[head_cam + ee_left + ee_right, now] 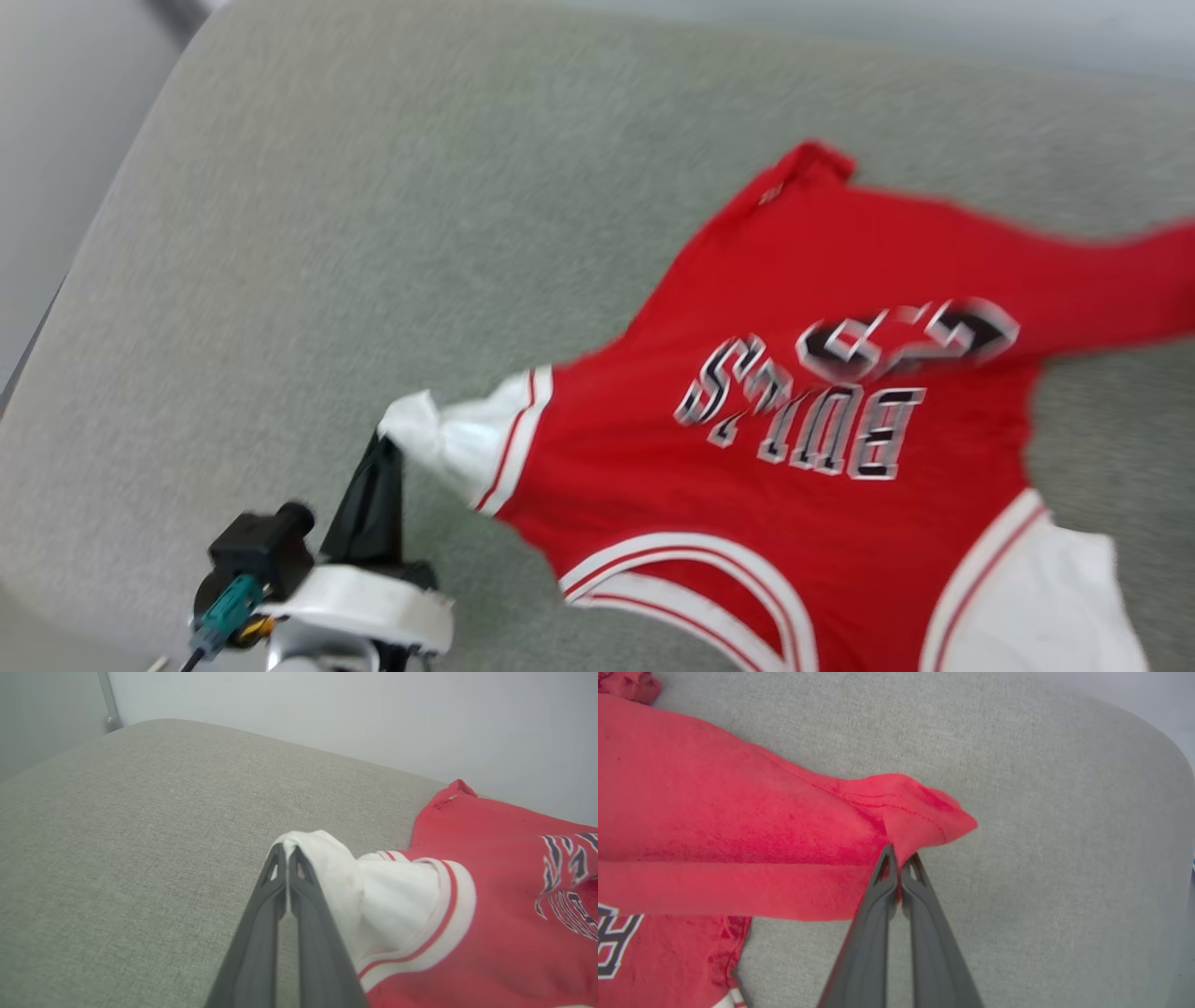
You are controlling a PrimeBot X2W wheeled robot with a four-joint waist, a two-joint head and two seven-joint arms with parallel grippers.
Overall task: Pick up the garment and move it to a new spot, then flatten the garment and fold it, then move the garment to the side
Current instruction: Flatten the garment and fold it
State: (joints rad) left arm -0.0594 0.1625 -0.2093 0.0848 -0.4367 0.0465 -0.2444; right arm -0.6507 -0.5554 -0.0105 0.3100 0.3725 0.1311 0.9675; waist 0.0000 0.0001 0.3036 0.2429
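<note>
The garment (794,280), a red jersey with white sleeves and black "BULLS 23" print, lies spread on the grey cushion, its collar toward me. My left gripper (385,448) is shut on the tip of its white sleeve (336,872), which bunches at the fingertips in the left wrist view, where the left gripper (286,851) pinches the cloth. In the right wrist view my right gripper (900,858) is shut on a red corner of the garment (920,812), pulled into a point. The other white sleeve (1036,597) lies at the lower right of the head view.
The grey fabric cushion (373,233) stretches wide to the left and behind the jersey, its rounded edge (103,224) at the far left. A pale wall (327,709) rises behind it. My left wrist housing (355,607) sits at the bottom left of the head view.
</note>
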